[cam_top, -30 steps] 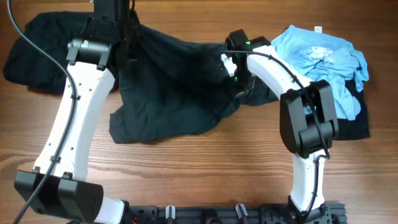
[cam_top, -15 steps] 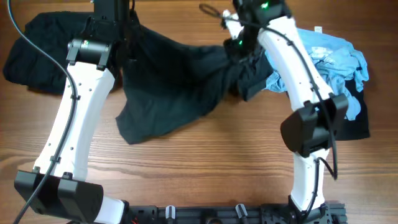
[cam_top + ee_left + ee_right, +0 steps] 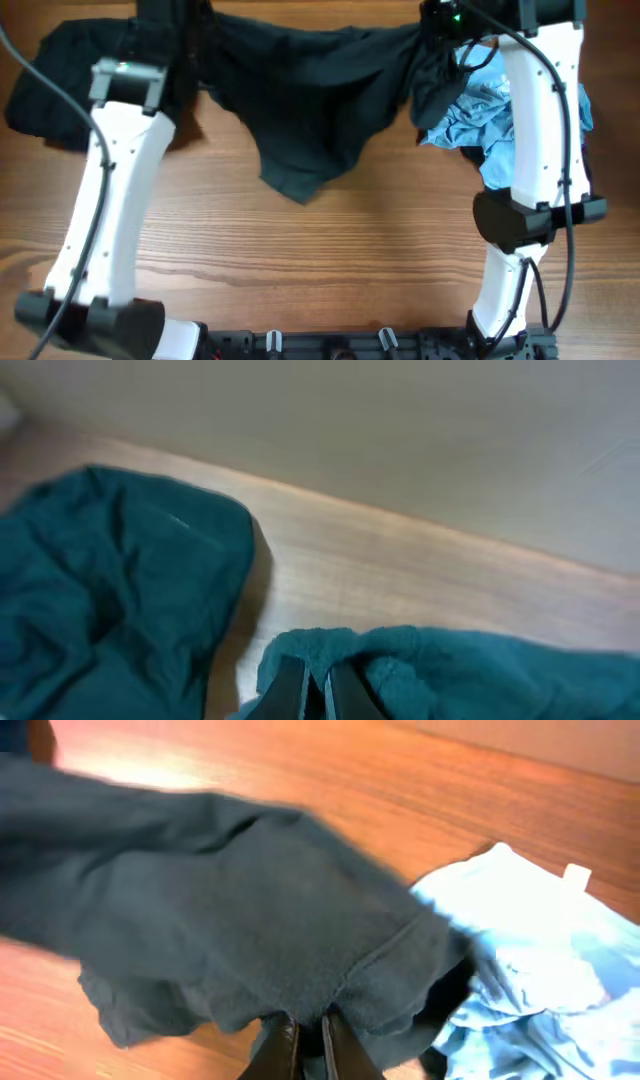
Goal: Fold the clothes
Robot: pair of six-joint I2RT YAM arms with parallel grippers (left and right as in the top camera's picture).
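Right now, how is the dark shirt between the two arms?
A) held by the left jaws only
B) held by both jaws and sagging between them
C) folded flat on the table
B: left jaws and right jaws each pinch an edge of the dark shirt, which sags between them.

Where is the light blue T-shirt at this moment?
Overhead view: the light blue T-shirt lies crumpled on the table's right side, partly under the right arm, beside the dark shirt.
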